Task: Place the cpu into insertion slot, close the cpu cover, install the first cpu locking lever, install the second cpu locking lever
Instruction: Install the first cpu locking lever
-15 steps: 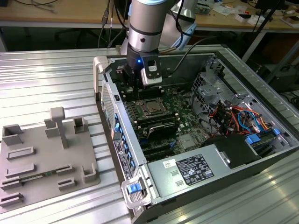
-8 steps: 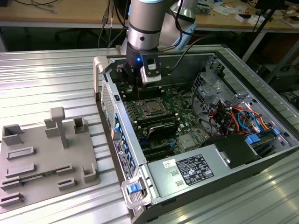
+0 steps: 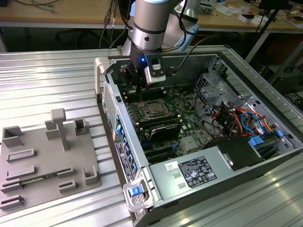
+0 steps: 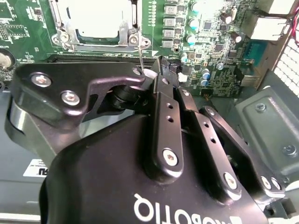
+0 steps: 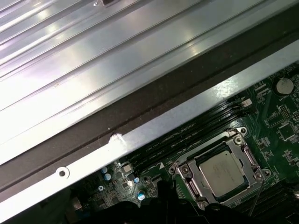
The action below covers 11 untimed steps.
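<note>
The cpu point(image 3: 154, 110) point(image 4: 100, 17) point(image 5: 222, 169) lies flat in the insertion slot point(image 3: 162, 115), its silver-grey top showing. The cpu cover point(image 4: 125, 36) point(image 5: 188, 166) is down around it as a silvery frame. A thin wire locking lever point(image 4: 140, 55) rises from the socket's corner and ends right beside my fingertips. My gripper point(image 3: 138, 86) point(image 4: 160, 64) hangs just behind the socket in the exterior view, low over the board, with its black fingers point(image 4: 164, 100) drawn together. Whether they touch the lever I cannot tell.
The open computer case point(image 3: 108, 97) lies on a ribbed metal table point(image 3: 52, 80). Black memory slots point(image 3: 163, 128) lie in front of the socket. A power supply point(image 3: 196, 171) and coloured cables point(image 3: 236, 117) fill the exterior view's right. A grey fixture tray point(image 3: 45, 158) sits on the left.
</note>
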### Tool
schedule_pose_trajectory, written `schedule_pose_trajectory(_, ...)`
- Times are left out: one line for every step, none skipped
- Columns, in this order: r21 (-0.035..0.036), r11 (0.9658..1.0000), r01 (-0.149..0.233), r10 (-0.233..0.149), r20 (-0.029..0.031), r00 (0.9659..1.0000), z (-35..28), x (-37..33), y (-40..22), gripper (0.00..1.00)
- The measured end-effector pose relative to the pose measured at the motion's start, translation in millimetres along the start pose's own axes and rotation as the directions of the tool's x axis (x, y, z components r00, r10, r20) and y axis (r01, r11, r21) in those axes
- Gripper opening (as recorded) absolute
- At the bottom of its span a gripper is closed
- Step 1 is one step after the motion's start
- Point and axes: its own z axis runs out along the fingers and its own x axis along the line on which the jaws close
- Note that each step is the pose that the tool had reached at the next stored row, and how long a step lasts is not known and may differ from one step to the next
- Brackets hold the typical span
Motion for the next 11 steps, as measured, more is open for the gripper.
schedule_pose_trajectory(-0.0001, 1.0, 0.002, -0.002, -0.0001, 1.0, 0.3, -1.6, 0.9, 0.11)
schedule_pose_trajectory(0.0, 1.0, 0.001, -0.001, -0.0003, 1.0, 0.5, -3.7, 2.1, 0.11)
schedule_pose_trajectory(0.0002, 1.0, 0.001, -0.001, -0.0006, 1.0, 0.6, -5.3, 3.1, 0.11)
schedule_pose_trajectory(0.0003, 1.0, 0.001, -0.001, -0.0008, 1.0, 0.9, -7.4, 4.3, 0.11)
schedule_pose_trajectory(0.0005, 1.0, 0.001, -0.001, -0.0012, 1.0, 1.1, -9.6, 5.6, 0.11)
schedule_pose_trajectory(0.0008, 1.0, 0.001, -0.001, -0.0017, 1.0, 1.3, -12.4, 7.2, 0.11)
schedule_pose_trajectory(0.0011, 1.0, 0.001, -0.001, -0.0022, 1.0, 1.5, -14.5, 8.4, 0.11)
schedule_pose_trajectory(0.0012, 1.0, 0.001, -0.001, -0.0024, 1.0, 1.7, -16.6, 9.6, 0.11)
schedule_pose_trajectory(0.0014, 1.0, 0.001, -0.001, -0.0026, 1.0, 1.8, -17.8, 10.3, 0.11)
schedule_pose_trajectory(0.0013, 1.0, 0.001, -0.001, -0.0027, 1.0, 1.9, -18.5, 10.7, 0.11)
schedule_pose_trajectory(0.0013, 1.0, 0.002, -0.002, -0.0027, 1.0, 1.9, -18.5, 10.7, 0.11)
